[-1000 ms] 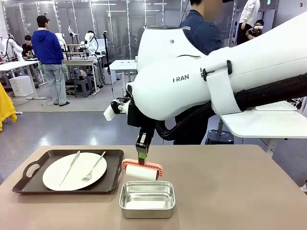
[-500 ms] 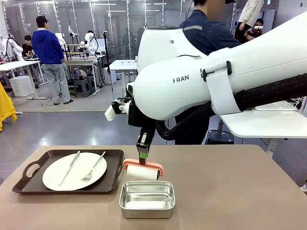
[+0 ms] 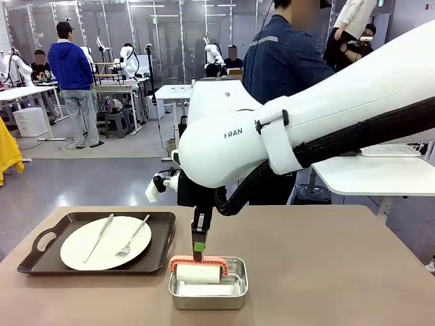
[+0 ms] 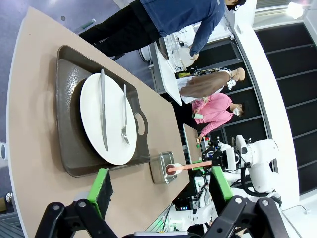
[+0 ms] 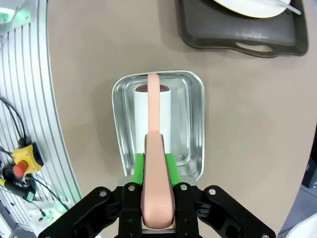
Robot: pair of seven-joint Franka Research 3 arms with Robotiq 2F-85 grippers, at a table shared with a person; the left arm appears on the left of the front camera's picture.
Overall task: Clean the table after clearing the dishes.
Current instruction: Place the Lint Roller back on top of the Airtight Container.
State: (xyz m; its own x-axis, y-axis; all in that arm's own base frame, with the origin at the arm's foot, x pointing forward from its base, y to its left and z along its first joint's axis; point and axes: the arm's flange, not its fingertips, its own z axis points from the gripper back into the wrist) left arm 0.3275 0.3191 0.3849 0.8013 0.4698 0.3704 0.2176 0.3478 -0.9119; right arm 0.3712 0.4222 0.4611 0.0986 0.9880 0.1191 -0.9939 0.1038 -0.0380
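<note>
Table, right claw pinching roller in steel pan, left claw spread in its wrist view

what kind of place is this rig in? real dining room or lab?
Most likely a robotics lab, not a dining room: a tan-topped work table, a yellow emergency-stop box with loose cables beside the table, and glazed partitions behind.

The right wrist view's top edge cuts off the tray and its plate. The roller handle's end is hidden inside the right hand's grip. From the front, the pan's near wall hides the roll's underside.
</note>
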